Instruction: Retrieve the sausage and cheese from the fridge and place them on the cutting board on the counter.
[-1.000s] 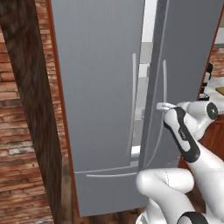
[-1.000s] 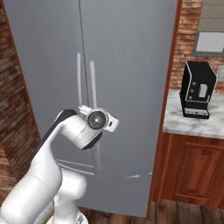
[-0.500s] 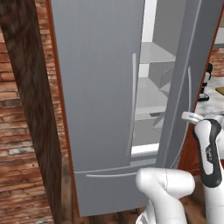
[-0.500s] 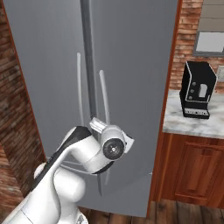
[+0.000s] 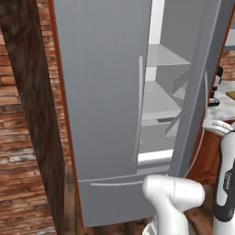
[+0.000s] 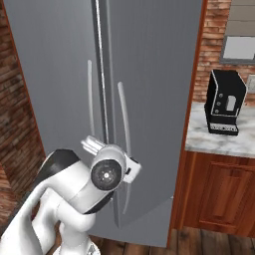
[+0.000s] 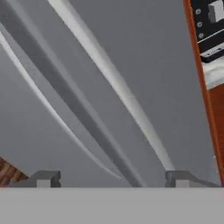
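Fridge (image 5: 105,92): the right door (image 5: 202,87) is standing ajar, swung toward the arm – exposing pale grey shelves (image 5: 158,98) so the interior can be reached. The left door is sitting closed.
Table (image 6: 219,142): the marble top is lying to the right of the fridge and carrying a black coffee machine (image 6: 225,102).
Door handles (image 6: 124,129): two thin curved bars are hanging well apart, the right one swung away with its door.
Tool (image 7: 113,178): the fingers (image 7: 43,178) are standing wide apart in the hand view, clamped on nothing – the handle is passing between the tips, judged as a release after pulling.
Sausage, cheese: neither is identifiable on the visible shelves; position cannot be told.
Step in hand: judged as door opening, retrieval not yet begun.
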Robot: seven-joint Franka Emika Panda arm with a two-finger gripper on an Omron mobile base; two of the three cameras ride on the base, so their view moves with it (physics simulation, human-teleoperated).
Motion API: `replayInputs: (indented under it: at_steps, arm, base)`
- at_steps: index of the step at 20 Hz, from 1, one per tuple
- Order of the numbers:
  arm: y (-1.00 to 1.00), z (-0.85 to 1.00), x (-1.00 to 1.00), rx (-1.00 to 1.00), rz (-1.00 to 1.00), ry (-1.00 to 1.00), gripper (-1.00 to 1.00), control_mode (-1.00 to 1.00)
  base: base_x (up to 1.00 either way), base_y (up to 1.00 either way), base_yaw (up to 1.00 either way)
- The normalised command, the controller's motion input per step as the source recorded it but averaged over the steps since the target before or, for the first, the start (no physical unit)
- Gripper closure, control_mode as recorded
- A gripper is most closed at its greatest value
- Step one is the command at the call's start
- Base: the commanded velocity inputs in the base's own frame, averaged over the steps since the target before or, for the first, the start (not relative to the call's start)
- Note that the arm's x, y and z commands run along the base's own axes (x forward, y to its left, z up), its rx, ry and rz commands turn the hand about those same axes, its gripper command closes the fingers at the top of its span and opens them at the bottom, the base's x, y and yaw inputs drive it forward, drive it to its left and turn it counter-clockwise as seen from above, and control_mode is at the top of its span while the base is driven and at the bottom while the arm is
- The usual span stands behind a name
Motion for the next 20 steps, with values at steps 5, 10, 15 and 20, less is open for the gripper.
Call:
replayInputs:
  at_steps: [5, 10, 15, 20]
  arm:
    - [1.00, 0.28, -0.19, -0.39, -0.21, 0.10, -1.00, -1.00]
    - [0.84, -0.12, 0.71, -0.51, -0.08, 0.10, -1.00, -1.00]
    - [0.57, -0.27, 0.67, -0.60, 0.32, 0.32, -1.00, -1.00]
    - [0.01, 0.03, 0.57, -0.53, 0.33, 0.04, -1.00, -1.00]
  base:
    - [0.00, 0.00, 0.00]
    - [0.00, 0.00, 0.00]
    - [0.00, 0.00, 0.00]
    - [0.00, 0.00, 0.00]
